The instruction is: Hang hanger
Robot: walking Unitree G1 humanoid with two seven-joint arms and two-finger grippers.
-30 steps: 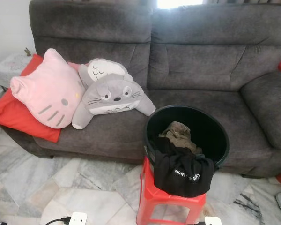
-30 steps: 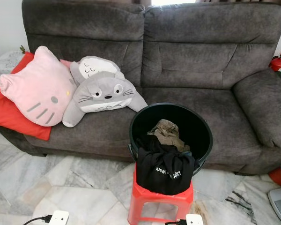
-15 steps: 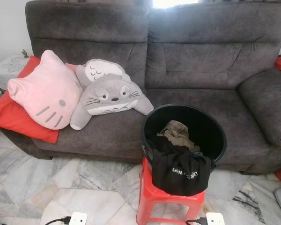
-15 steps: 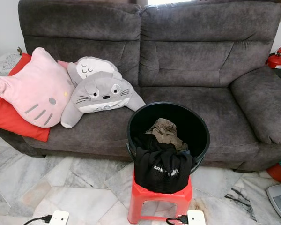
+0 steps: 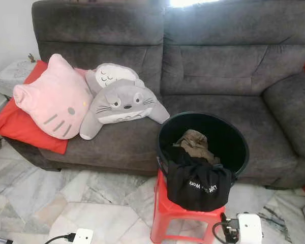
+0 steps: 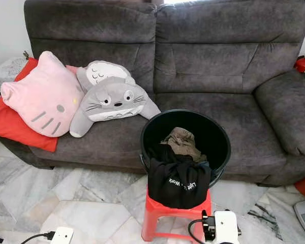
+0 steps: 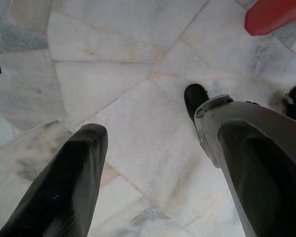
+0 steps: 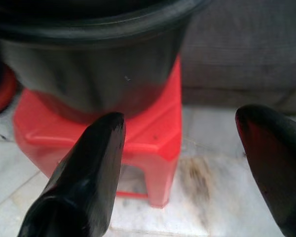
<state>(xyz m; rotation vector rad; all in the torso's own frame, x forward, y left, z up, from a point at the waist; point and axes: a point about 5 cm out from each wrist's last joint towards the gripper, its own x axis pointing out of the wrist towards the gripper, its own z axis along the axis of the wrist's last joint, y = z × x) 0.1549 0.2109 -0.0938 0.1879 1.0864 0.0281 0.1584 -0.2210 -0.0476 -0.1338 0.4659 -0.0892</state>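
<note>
Nearest item: my right gripper (image 8: 180, 148), its 2 black fingers (image 8: 89, 173) spread wide apart with nothing between them, low beside the red plastic stool (image 5: 185, 216) and pointed at the stool's side and the underside of the bucket; my right wrist unit shows white at the lower edge of the head views, a black cable looped at it; my left gripper (image 7: 158, 173), likewise parted and empty, hanging over the pale marble floor (image 7: 113, 98), with a dark foot of mine visible below it; item 3: the stool, standing on the marble just in front of the sofa; on it, 1 black round bucket (image 5: 234, 137), upright; in the bucket, a crumpled brown-olive garment (image 5: 195, 144); over its near rim, a black garment (image 5: 198, 185) with white lettering, draped down across the stool's top; behind, a dark grey 2-seat sofa (image 5: 218, 66); on its left seat, 1 grey Totoro plush (image 5: 123, 104) lying against a second grey-and-white plush (image 5: 109, 75); beside them, touching, 1 pink cat-face cushion (image 5: 53, 96); under that, a red cushion (image 5: 18, 127) overhanging the seat edge; at the far right edge, part of a red object; the hanger: I cannot tell where it is.
</note>
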